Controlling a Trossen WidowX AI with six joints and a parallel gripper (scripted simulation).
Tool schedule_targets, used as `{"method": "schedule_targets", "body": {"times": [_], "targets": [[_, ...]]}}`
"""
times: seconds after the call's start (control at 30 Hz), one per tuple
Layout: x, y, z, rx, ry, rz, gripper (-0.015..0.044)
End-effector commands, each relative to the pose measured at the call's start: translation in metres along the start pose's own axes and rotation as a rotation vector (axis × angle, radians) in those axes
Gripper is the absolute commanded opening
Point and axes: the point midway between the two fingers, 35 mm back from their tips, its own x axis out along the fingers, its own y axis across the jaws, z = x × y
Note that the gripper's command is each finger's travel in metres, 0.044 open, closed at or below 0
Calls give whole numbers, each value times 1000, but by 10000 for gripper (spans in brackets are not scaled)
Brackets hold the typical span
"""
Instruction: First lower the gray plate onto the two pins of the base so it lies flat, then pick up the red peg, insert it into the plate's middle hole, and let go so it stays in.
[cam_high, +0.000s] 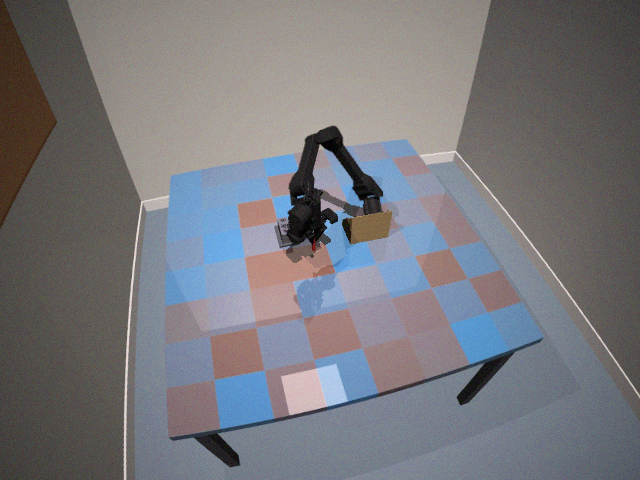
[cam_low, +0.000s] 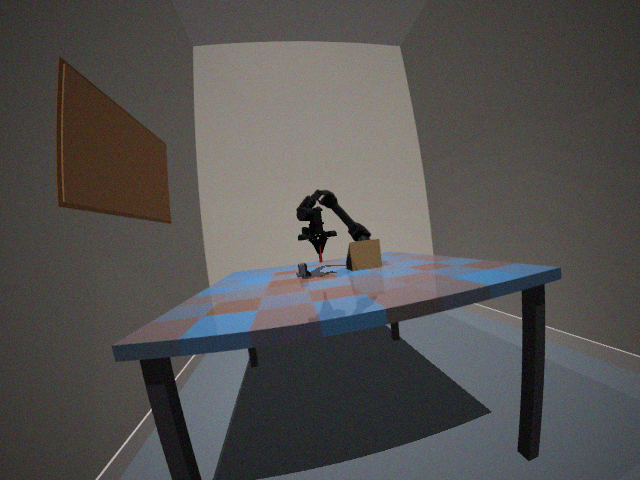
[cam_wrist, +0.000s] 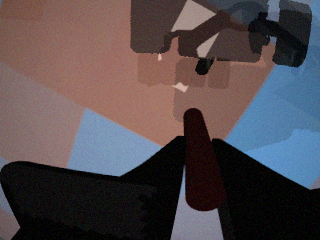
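My gripper (cam_high: 314, 238) (cam_low: 320, 250) (cam_wrist: 198, 146) is shut on the red peg (cam_high: 313, 246) (cam_low: 320, 256) (cam_wrist: 201, 175). The peg points down between the fingertips, and in the exterior view it hangs above the table. The gray plate (cam_high: 283, 223) shows dark holes and appears to lie on the gray base (cam_high: 282, 244), just left of the gripper in the top view. The arm hides part of both there. In the exterior view they are a small gray shape, too small to tell apart. Neither is seen in the wrist view.
A tan, board-like block (cam_high: 370, 227) (cam_low: 365, 254) stands upright right of the gripper, in front of the arm's base. The checkered table (cam_high: 336, 330) (cam_low: 284, 315) carries everything. Shadows of the arm and gripper fall on it.
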Motion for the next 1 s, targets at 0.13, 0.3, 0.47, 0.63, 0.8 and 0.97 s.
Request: {"method": "schedule_targets", "body": {"times": [0.13,0.3,0.47,0.63,0.8,0.97], "targets": [[-3,7,21,1,2,8,0],[-4,10,35,-1,4,10,0],[-5,13,49,-2,5,12,0],[-5,15,64,-3,5,14,0],[-6,17,79,-3,4,15,0],[-6,17,94,-4,2,16,0]]}}
